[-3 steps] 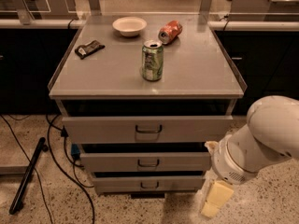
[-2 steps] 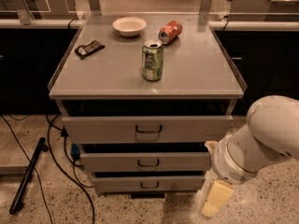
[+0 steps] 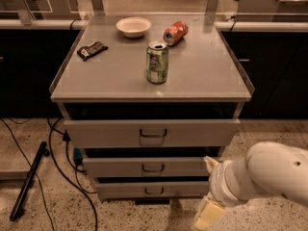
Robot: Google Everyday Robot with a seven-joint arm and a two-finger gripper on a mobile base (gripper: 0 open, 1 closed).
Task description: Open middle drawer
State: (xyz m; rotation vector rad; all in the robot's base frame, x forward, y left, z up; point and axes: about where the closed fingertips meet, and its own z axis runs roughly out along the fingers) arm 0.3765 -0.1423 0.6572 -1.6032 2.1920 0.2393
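grey middle drawer, loop handle; tool lower right

From where I'm standing, the arm is sinking lower at the cabinet's right side, its bulky white link dropping below the top drawer. The gripper is drifting down and slightly left, near the floor beside the bottom drawer's right end.

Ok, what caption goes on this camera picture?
Robot pincer hangs low, right of the middle drawer, away from its handle.
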